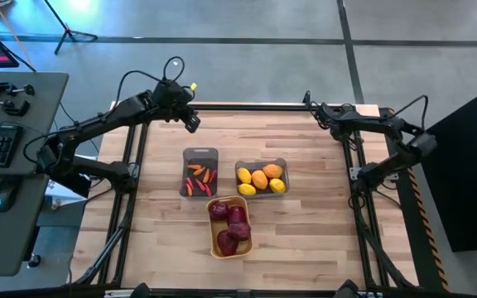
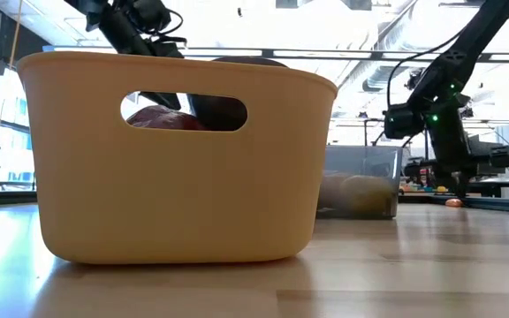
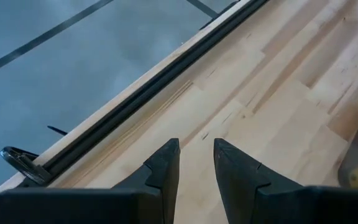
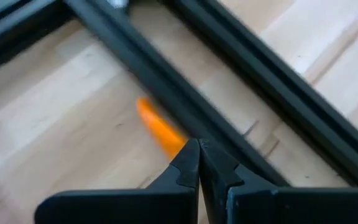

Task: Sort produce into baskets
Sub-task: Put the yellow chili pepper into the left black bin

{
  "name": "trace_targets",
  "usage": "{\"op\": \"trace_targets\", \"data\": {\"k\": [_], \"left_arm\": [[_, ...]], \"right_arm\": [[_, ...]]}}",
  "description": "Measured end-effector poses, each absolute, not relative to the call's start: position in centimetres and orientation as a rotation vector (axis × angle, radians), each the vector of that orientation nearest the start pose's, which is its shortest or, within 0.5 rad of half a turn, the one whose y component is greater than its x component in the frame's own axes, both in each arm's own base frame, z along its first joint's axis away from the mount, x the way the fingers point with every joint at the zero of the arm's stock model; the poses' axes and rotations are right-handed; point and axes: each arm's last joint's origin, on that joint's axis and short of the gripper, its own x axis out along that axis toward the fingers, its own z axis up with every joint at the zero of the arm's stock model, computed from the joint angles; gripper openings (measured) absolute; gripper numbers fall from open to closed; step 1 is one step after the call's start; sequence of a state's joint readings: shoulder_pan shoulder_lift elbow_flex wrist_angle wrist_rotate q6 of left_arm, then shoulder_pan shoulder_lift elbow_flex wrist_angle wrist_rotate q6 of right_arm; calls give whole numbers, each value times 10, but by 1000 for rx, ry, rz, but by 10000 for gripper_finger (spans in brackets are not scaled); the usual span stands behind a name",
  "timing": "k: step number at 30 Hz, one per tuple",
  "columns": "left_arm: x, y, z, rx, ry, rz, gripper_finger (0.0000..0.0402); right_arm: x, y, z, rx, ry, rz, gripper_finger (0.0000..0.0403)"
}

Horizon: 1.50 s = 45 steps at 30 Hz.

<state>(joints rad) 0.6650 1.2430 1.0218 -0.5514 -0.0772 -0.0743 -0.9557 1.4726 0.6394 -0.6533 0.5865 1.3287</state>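
The carrot-like piece (image 4: pixel 159 132), a thin, light, probably slippery toy lying on the worktop (image 1: pixel 305 240) against the black frame rail (image 4: pixel 166 81), sits just ahead of the right gripper (image 4: pixel 199 148), jaws shut and empty, and is best pinched across its middle.

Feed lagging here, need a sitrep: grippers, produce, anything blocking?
Left gripper slightly open, empty, at far left edge. Right gripper shut beside stray orange piece, far right corner. Three baskets loaded. Nothing blocking.

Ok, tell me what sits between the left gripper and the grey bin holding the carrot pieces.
Nothing: in the high view only bare wooden table lies between the left gripper and the grey bin of carrot pieces.
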Motion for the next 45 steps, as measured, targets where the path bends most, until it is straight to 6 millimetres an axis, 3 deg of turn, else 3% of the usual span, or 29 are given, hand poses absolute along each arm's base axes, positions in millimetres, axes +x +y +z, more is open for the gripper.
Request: {"op": "trace_targets", "data": {"k": [21,27,36,45], "left_arm": [[200,161,291,-322,718,746,85],[200,161,291,-322,718,746,85],[200,161,291,-322,717,746,85],[200,161,291,-370,699,766,85]], "right_arm": [[118,-185,130,1153,596,-1961,0],[131,-179,129,1145,668,-1840,0],[165,-151,129,1155,807,-1549,0],[199,-99,134,1151,987,-1146,0]]}}
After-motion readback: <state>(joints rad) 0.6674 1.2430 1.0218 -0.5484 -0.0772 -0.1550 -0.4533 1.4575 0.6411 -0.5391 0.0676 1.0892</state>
